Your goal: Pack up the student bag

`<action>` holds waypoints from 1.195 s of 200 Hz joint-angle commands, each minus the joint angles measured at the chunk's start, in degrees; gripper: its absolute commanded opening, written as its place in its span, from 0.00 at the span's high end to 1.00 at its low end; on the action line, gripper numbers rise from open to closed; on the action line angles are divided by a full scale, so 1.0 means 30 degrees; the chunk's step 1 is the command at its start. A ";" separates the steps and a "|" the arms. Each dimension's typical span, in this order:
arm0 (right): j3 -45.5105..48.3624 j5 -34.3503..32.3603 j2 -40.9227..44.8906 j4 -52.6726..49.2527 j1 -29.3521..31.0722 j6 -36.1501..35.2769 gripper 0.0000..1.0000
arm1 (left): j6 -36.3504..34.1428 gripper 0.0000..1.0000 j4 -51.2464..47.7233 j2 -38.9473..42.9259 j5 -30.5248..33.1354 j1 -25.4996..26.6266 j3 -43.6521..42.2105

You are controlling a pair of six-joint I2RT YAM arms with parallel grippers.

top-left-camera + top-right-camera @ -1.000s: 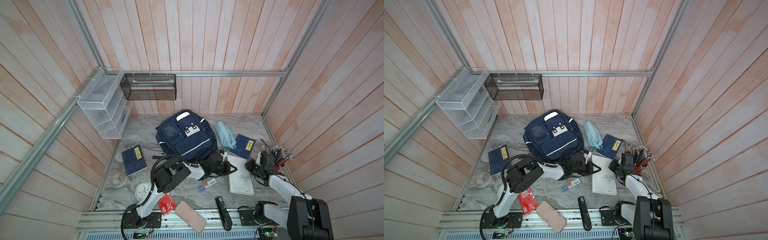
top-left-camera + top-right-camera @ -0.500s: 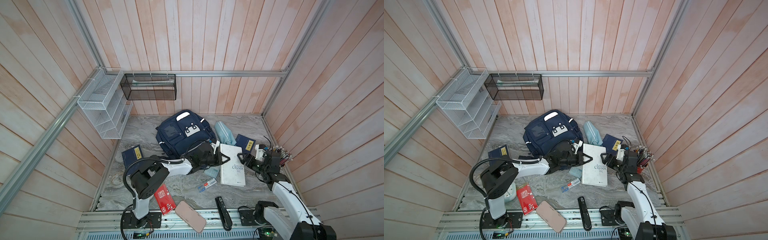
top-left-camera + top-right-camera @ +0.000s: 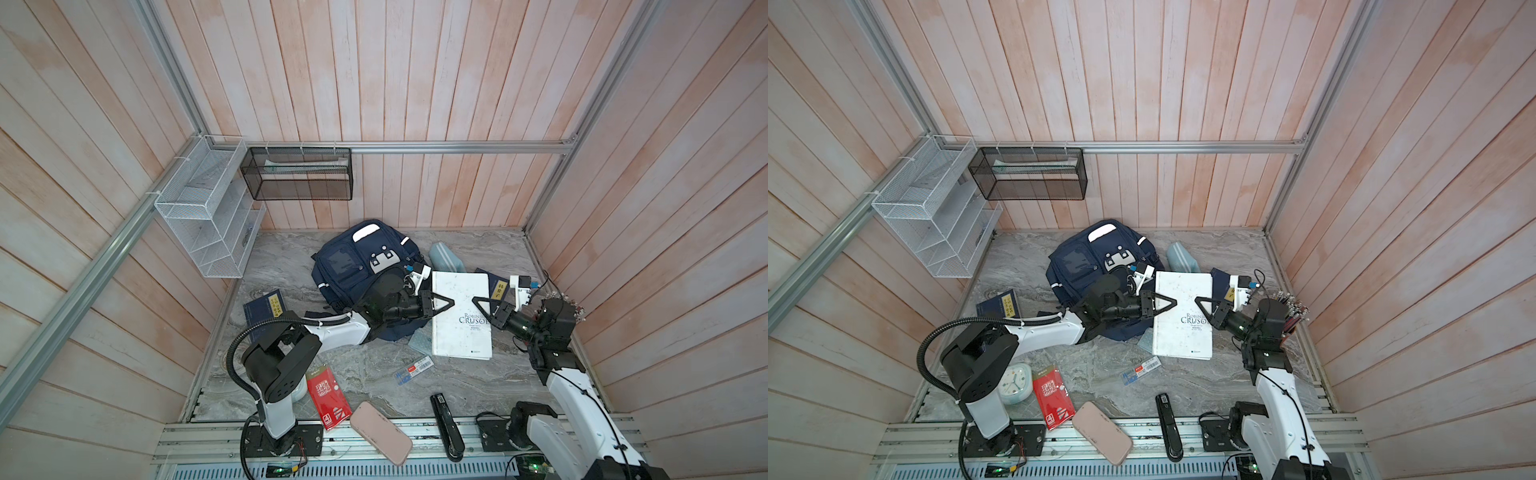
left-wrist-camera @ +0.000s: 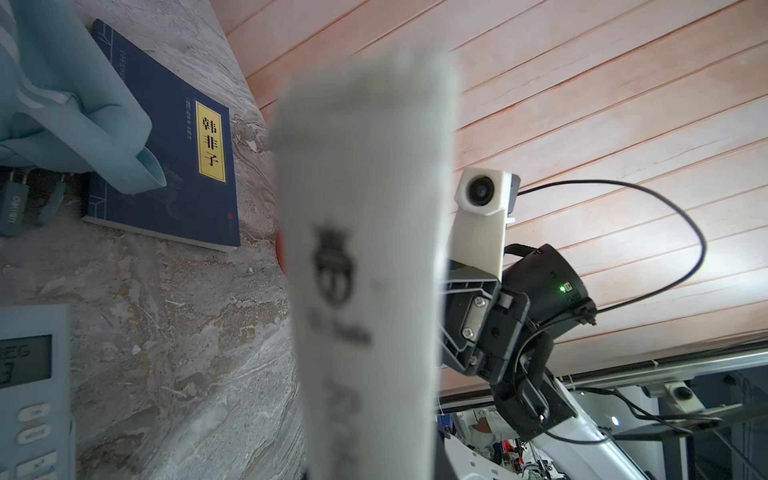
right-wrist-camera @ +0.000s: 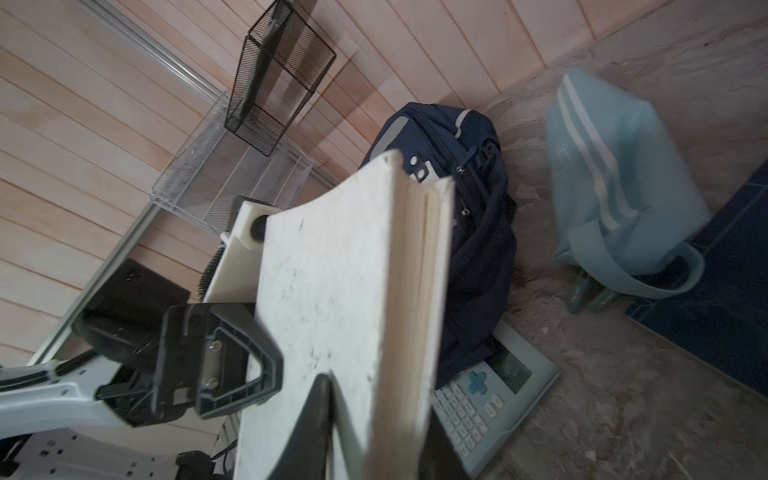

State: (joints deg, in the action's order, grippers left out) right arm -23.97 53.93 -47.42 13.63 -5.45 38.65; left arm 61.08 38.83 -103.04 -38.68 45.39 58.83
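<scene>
Grey marbled surface point(image 3: 374, 374) walled by pale wooden planks point(image 3: 374, 83), student bag point(image 3: 349, 266) at its back edge, left gripper point(image 3: 446, 302) and right gripper point(image 3: 480, 303) both pinching a white book point(image 3: 459, 332).

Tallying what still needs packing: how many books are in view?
3. A white book held by left gripper and right gripper; a navy book left of the student bag; a second navy book right of the white one, partly covered. More may be hidden.
</scene>
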 commanded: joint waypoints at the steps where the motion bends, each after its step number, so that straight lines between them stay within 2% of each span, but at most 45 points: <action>1: 0.0510 0.1166 0.0124 -0.0355 0.0789 -0.1842 1.00 | -0.0476 0.87 0.1938 0.0084 0.0341 0.0601 0.0589; 18: 0.0544 0.1110 0.0304 0.0027 0.0787 -0.1598 1.00 | -0.0750 0.77 0.1286 -0.0022 0.0411 0.0202 0.0497; 35: 0.0467 0.0801 0.0492 0.0052 0.0785 -0.1402 1.00 | -0.1116 0.57 0.0191 -0.0109 0.0623 -0.0169 0.0483; 45: 0.0423 0.0210 0.0697 0.0034 0.0772 -0.1227 1.00 | -0.1472 0.48 -0.0721 0.0077 0.1124 -0.0398 0.0350; 78: 0.0105 -0.2501 0.1488 -0.0607 0.0696 -0.0489 1.00 | -0.3939 0.35 -0.4435 0.1915 0.3109 -0.1949 -0.0302; 95: 0.0110 -0.3159 0.1677 -0.0467 0.0647 0.0081 1.00 | -0.5841 0.34 -0.7515 0.2668 0.4217 -0.2611 0.0128; 108: -0.0218 -0.4183 0.1894 -0.1453 0.0586 -0.0141 1.00 | -0.8147 0.34 -1.1008 0.3083 0.6778 -0.2709 0.0833; 113: -0.0361 -0.4646 0.2029 -0.1872 0.0548 -0.0271 1.00 | -0.9221 0.36 -1.2461 0.3061 0.7885 -0.2707 0.1359; 124: -0.0726 -0.5588 0.2337 -0.2882 0.0363 -0.0613 1.00 | -1.1848 0.50 -1.4643 0.2794 0.9578 -0.2654 0.2138; 132: -0.0878 -0.5899 0.2586 -0.3189 0.0270 -0.0774 1.00 | -1.3382 0.56 -1.5537 0.2520 1.0359 -0.2612 0.2479; 154: -0.1187 -0.6068 0.2715 -0.3659 0.0179 -0.1045 1.00 | -1.6144 0.57 -1.7052 0.1592 1.1794 -0.2106 0.3165; 176: -0.1023 -0.5907 0.2449 -0.3538 0.0161 -0.1077 1.00 | -1.7734 0.49 -1.8395 0.0090 1.3632 -0.1224 0.4558; 214: -0.0691 -0.5718 0.2559 -0.3203 0.0126 -0.0873 1.00 | -1.8506 0.43 -1.9952 -0.2724 1.8058 -0.0395 0.6765; 239: -0.0708 -0.5638 0.2668 -0.3341 0.0130 -0.0961 1.00 | -1.8774 0.42 -1.9770 -0.3823 1.8031 -0.0228 0.7387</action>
State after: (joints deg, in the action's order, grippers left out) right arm -24.36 36.01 -40.60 0.71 -4.69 35.75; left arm 7.92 -17.82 -112.40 9.23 44.58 78.91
